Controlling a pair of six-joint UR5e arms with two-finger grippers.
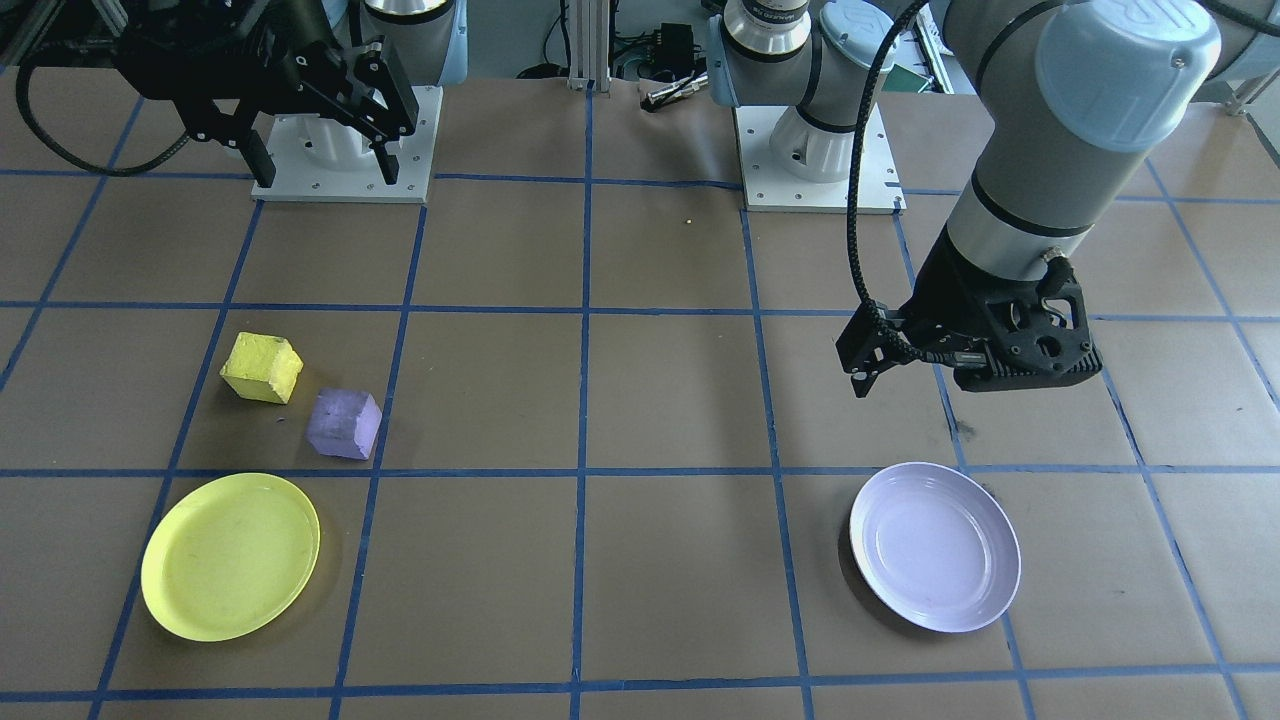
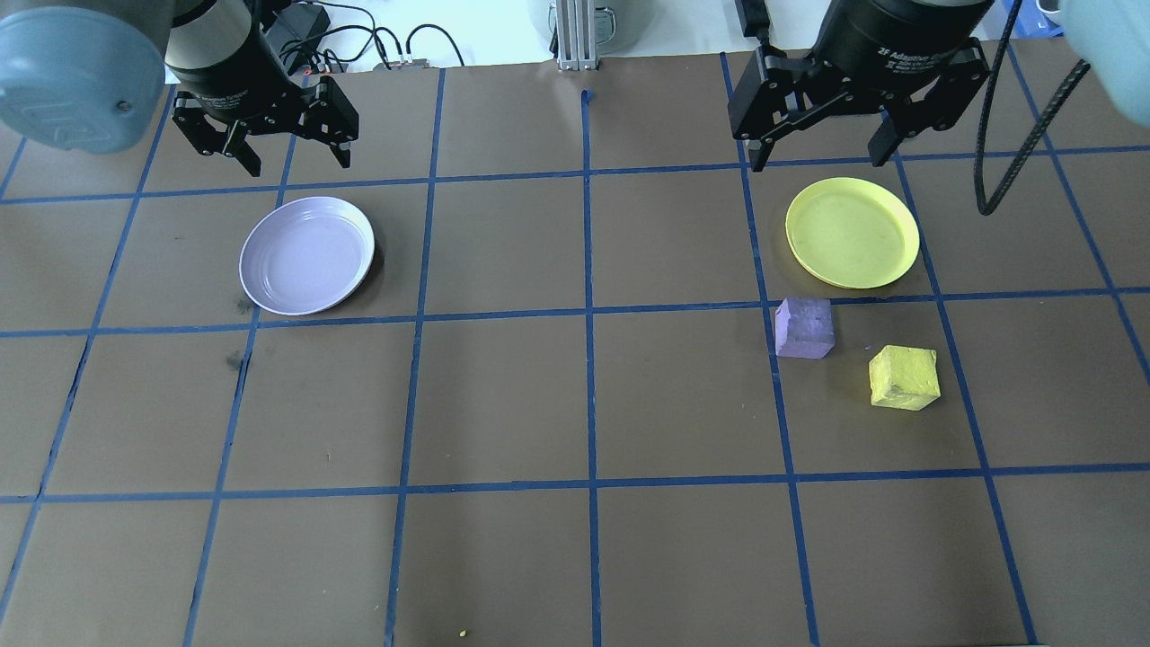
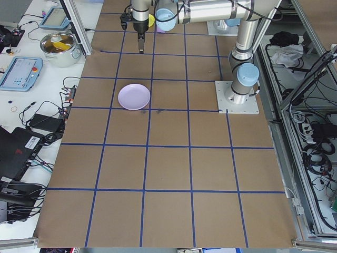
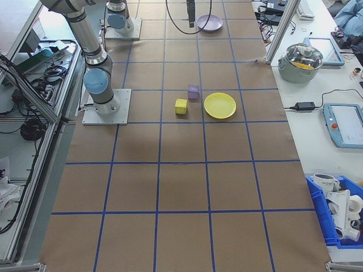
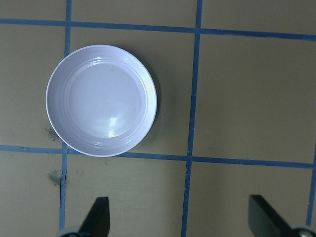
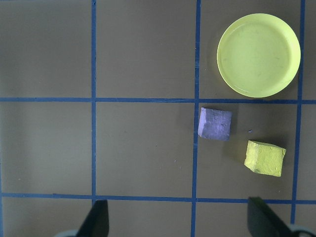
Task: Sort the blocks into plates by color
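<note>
Table (image 2: pixel 575 404): you see a brown surface divided into squares by blue tape lines; both arm bases are bolted to it on pale mounting plates.

Yellow block (image 2: pixel 904 377): it lies on the table on the robot's right side, on no plate, in the square next to the yellow plate's. Its faces sit skewed to the tape lines.

Purple block (image 2: pixel 804 328): it lies on the table just beside the yellow block without touching it, and closer to the yellow plate. One edge sits against a blue tape line.

Yellow plate (image 2: pixel 853 232): you find it flat on the table near the two blocks, with nothing in it; its rim reaches the tape line that separates it from them.

Lavender plate (image 2: pixel 306 255): it lies flat on the robot's left side, well apart from the blocks, with nothing in it. A highlight shows on its glossy floor in the left wrist view.

Left gripper (image 2: pixel 266 149): released, its fingers spread and holding nothing. It hangs above the table near the lavender plate, on the robot's side of the plate.

Right gripper (image 2: pixel 818 133): released, its fingers spread wide and holding nothing. In the overhead view it hangs above the yellow plate's far edge; its wrist camera looks down on the yellow plate and both blocks.
</note>
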